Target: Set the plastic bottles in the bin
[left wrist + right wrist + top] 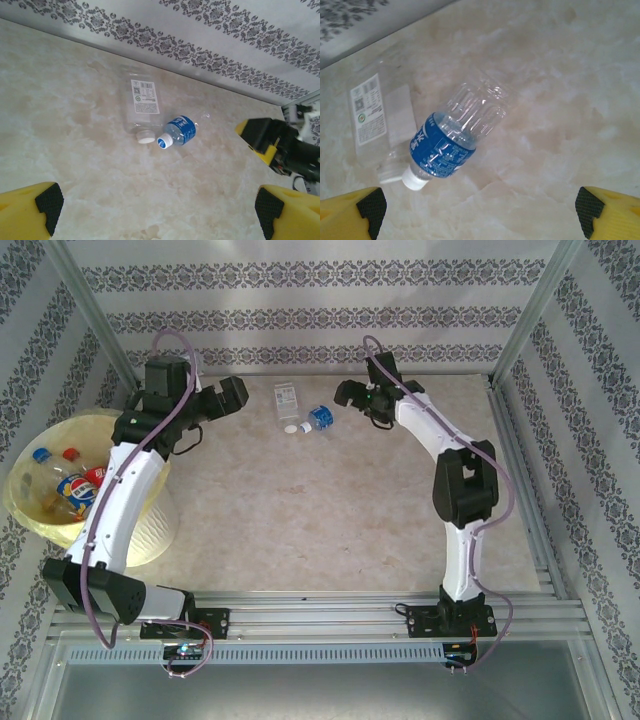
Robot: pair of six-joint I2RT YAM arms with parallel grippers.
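Two clear plastic bottles lie side by side at the back of the table. One has a blue label (321,418) (181,130) (445,146), the other a white label (286,403) (144,102) (370,117); their caps point toward the arms. My left gripper (232,395) (157,212) hovers open to their left, nothing between its fingers. Just right of the blue-label bottle, my right gripper (349,392) (477,212) is open and empty. The pale-yellow bin (40,525) stands at the left edge with several bottles (70,485) inside.
The patterned back wall (320,310) runs close behind the two bottles. A metal frame post (525,320) stands at the back right, and a rail (330,605) crosses the near edge. The left arm (125,500) passes over the bin's right side.
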